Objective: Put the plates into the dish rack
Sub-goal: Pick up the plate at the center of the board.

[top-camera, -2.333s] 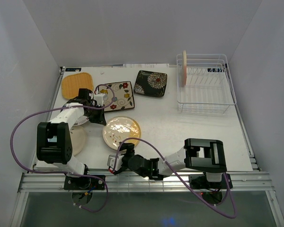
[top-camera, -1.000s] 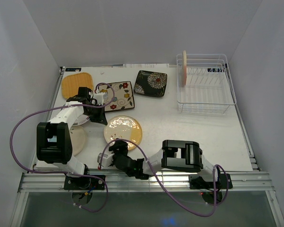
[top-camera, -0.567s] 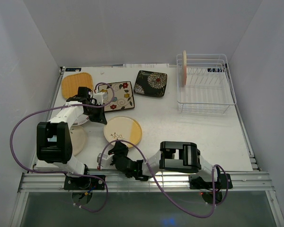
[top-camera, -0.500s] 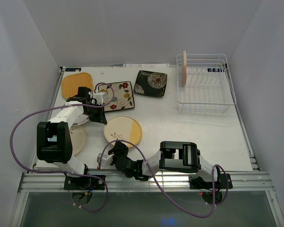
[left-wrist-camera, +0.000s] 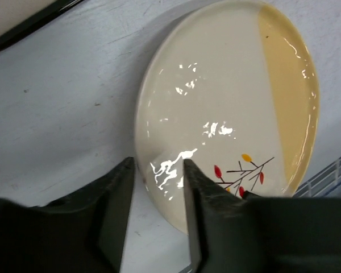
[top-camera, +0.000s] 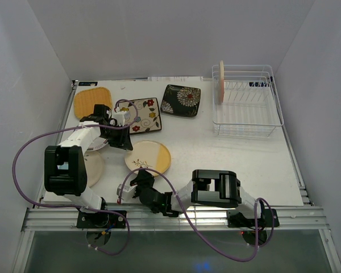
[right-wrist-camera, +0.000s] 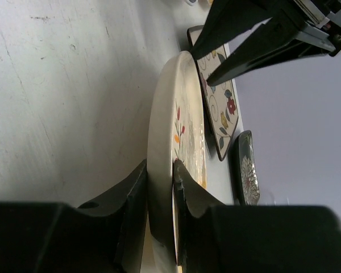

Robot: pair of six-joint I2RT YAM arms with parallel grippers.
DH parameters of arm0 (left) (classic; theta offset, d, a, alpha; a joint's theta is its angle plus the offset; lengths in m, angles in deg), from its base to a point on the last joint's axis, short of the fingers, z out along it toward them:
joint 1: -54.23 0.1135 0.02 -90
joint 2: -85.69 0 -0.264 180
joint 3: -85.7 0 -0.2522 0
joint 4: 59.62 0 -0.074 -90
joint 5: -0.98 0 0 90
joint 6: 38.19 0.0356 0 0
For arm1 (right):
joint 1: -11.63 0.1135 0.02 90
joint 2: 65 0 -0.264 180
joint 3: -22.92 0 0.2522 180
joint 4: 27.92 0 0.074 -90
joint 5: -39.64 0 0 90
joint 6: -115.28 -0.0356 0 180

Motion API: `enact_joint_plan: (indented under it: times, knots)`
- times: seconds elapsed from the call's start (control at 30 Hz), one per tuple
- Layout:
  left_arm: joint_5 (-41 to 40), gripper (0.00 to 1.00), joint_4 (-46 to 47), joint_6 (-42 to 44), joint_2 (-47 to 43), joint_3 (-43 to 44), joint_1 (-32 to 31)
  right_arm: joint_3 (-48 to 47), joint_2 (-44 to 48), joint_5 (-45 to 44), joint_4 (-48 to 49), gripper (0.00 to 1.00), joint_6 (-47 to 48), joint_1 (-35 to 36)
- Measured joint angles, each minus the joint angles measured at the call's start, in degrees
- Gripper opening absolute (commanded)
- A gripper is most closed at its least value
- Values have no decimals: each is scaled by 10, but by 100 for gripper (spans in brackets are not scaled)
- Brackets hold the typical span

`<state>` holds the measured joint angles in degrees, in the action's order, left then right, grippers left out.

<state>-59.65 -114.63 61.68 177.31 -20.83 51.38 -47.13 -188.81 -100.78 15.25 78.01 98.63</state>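
Observation:
The round yellow-cream plate with a twig pattern lies front centre. My right gripper is shut on its near rim; the right wrist view shows the plate's edge pinched between both fingers, gripper. My left gripper is open at the plate's far left rim; in the left wrist view the gripper has one finger over the plate and one over the table. The white wire dish rack stands back right with a pink-cream plate upright in it.
Lying flat are an orange square plate, a cream floral square plate and a black floral square plate. Two round plates sit partly under the left arm. The table's near edge rail runs just in front of my right gripper.
My right gripper has closed onto the yellow-cream plate's near rim. My left gripper has gone from shut to open at the plate's far rim.

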Motion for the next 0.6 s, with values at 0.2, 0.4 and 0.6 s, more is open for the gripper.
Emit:
enact_joint_plan:
  times: [0.2, 0.4, 0.6]
  knots:
    - [20, 77, -11, 1, 0, 0, -2, 16, 0, 9, 14, 8, 6, 0]
    - [19, 97, -10, -6, -32, 0, -3, 32, 4, 12, 28, 8, 7, 0]
    - [23, 98, 3, -9, -109, 0, 1, 66, 31, 16, 36, 8, 2, -6]
